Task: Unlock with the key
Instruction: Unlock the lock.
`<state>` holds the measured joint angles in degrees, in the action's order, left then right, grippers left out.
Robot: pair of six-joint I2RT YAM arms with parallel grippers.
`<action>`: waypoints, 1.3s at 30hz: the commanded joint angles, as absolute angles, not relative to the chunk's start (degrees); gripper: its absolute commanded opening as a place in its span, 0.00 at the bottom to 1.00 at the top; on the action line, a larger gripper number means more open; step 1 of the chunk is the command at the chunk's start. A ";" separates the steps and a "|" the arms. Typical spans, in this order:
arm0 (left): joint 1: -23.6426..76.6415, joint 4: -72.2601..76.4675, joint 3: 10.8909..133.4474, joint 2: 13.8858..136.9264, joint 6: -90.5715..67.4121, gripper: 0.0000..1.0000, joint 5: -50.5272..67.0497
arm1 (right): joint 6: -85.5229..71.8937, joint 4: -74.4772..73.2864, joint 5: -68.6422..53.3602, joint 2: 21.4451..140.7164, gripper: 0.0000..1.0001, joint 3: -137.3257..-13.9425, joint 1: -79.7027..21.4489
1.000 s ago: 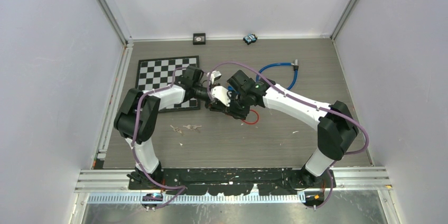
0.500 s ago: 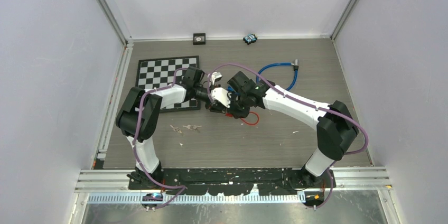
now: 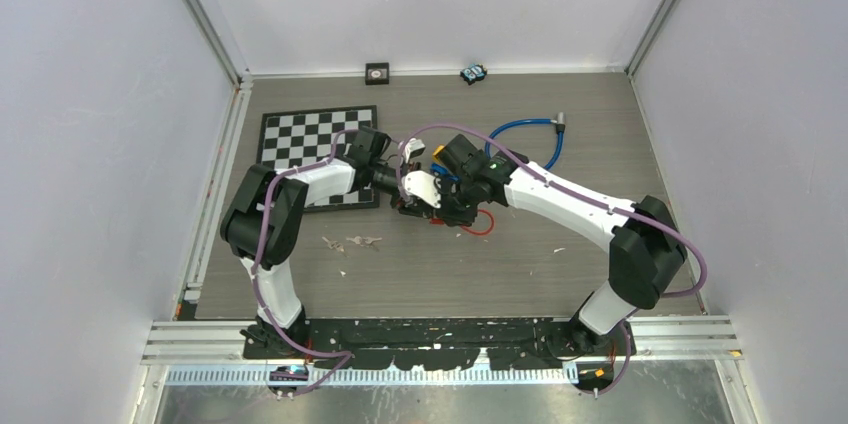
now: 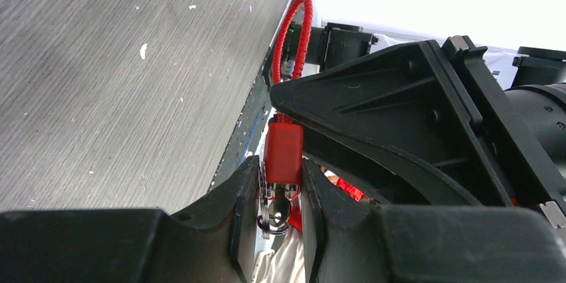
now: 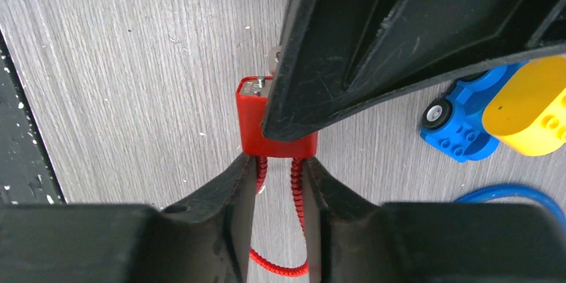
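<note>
We see the red padlock [image 4: 284,149] mid-table, pinched by its body betw. the left gripper [image 4: 281,163] fingers [image 4: 243,193], which are narrow and pressed on both its sides. The key [image 4: 275,211] w/ its ring hangs at the lock's base end, in the gap betw. those fingers. The red cable shackle [image 5: 259,171] leaves the other end. The right gripper [image 5: 279,163] is closed narrow on its two strands, just beside the body. Vs 1 s ago, the right arm's elbow has swung out right & nearer the table's near edge, and a yellow brick [image 5: 527,113] now shows in the top view behind the right wrist. The grip point has barely moved. A blue toy car [image 5: 457,129] sits right beside the brick. The blue hose [image 3: 525,139] lies to the right & the checkerboard [image 3: 318,139] to the left.
</note>
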<state>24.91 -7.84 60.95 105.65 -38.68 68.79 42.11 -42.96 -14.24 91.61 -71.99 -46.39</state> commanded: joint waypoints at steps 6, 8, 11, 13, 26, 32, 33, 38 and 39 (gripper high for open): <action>24.47 -6.25 62.93 104.75 -38.54 0.00 70.28 | 35.35 -40.98 -21.15 87.89 0.75 -70.60 -45.89; 24.52 -6.08 62.87 104.77 -38.71 0.00 70.40 | 33.59 -39.96 -22.13 88.01 0.77 -70.72 -45.58; 24.52 -5.69 62.76 104.77 -38.98 0.00 70.71 | 31.13 -37.88 -20.90 89.05 0.78 -71.45 -45.27; 24.52 -5.49 62.55 104.69 -39.02 0.00 70.80 | 30.36 -36.68 -19.99 89.86 0.78 -71.93 -45.20; 24.87 -4.00 62.00 104.70 -39.99 0.00 72.06 | 30.76 -36.39 -22.31 94.00 0.52 -74.30 -45.17; 24.87 -3.74 61.88 104.63 -39.92 0.00 71.77 | 31.22 -37.00 -23.16 92.95 0.09 -73.99 -44.71; 24.87 -3.70 61.90 104.59 -39.90 0.00 71.77 | 31.09 -37.00 -23.32 92.66 0.09 -73.94 -44.54; 24.35 -3.94 62.09 104.23 -39.09 0.10 71.67 | 30.98 -37.10 -25.77 90.87 0.05 -72.40 -43.16; 23.90 -4.26 62.26 103.93 -38.36 0.17 71.41 | 31.06 -37.09 -26.44 90.27 0.04 -71.80 -42.85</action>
